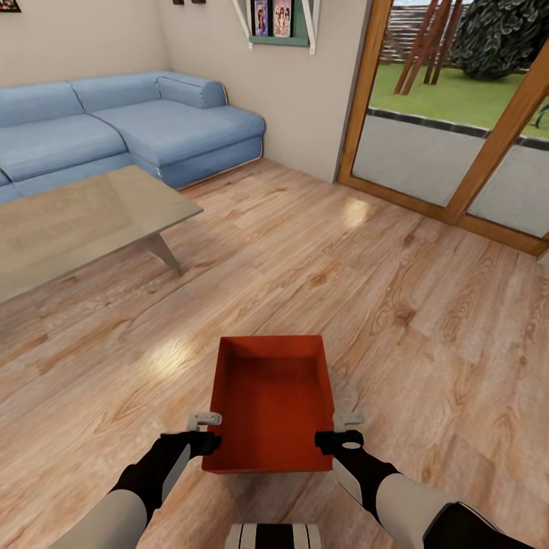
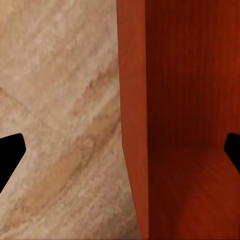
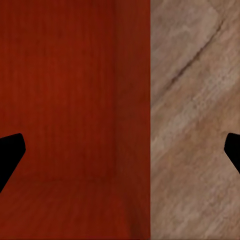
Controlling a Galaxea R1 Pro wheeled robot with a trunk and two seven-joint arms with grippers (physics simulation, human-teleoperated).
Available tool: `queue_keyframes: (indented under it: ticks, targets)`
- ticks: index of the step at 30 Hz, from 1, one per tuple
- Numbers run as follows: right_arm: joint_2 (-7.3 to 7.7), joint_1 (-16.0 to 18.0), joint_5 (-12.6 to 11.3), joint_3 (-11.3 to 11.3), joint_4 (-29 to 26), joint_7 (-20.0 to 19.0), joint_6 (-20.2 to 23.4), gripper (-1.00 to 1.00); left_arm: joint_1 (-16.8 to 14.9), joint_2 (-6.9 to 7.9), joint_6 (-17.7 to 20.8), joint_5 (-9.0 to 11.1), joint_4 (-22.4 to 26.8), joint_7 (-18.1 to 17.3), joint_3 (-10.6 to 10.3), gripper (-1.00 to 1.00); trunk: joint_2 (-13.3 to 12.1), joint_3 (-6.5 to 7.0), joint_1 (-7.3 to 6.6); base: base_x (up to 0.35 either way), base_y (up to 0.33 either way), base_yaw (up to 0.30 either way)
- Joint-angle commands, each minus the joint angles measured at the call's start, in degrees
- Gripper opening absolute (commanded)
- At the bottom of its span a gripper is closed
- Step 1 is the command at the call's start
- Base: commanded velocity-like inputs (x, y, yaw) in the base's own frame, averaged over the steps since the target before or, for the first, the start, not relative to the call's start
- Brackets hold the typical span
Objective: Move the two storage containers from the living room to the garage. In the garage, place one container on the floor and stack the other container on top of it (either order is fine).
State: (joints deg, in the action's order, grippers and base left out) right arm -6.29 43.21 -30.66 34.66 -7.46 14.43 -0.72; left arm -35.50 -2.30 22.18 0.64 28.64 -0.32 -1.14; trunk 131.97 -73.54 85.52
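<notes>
One orange-red storage container (image 1: 271,404) lies low in the head view on the living room's wood-plank floor (image 1: 366,305), open top up and nothing inside. My left gripper (image 1: 206,431) is at its left wall and my right gripper (image 1: 341,431) at its right wall, both near the container's near end. In the left wrist view the left gripper (image 2: 125,155) is open, its dark fingertips (image 2: 11,152) far apart on either side of the container wall (image 2: 134,125). The right gripper (image 3: 125,155) is open the same way over the other wall (image 3: 135,125). Neither touches the wall.
A glass coffee table (image 1: 84,221) stands to the left, with the blue corner sofa (image 1: 130,130) behind it. Wood-framed glass doors (image 1: 457,137) are at the far right, and a wall shelf (image 1: 278,23) hangs at the back. Open wood floor lies ahead and to the right.
</notes>
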Motion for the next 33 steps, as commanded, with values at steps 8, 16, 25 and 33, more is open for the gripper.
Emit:
queue_keyframes:
  ticks: [8,16,25,33]
  targets:
    - [0.03,0.0,-0.5,0.5,0.0,0.3,-0.1,1.0,0.0,0.02,0.3,0.1,0.1,0.0,-0.1,1.0,0.4,-0.22,0.22,0.0,0.0,0.0]
    - [0.05,0.0,-0.5,0.5,0.0,0.3,-0.1,1.0,0.0,-0.03,0.3,0.1,0.1,0.0,-0.1,1.0,0.4,-0.22,0.22,0.0,0.0,0.0]
    - [0.04,0.0,-0.5,0.5,0.0,0.3,-0.1,1.0,0.0,-0.02,0.3,0.1,0.1,0.1,0.0,1.0,0.4,-0.22,0.22,0.147,0.0,0.0]
    - [0.05,0.0,-0.5,0.5,0.0,0.3,-0.1,1.0,0.0,-0.06,0.3,0.1,0.1,0.1,0.0,1.0,0.4,-0.22,0.22,0.023,0.0,0.0]
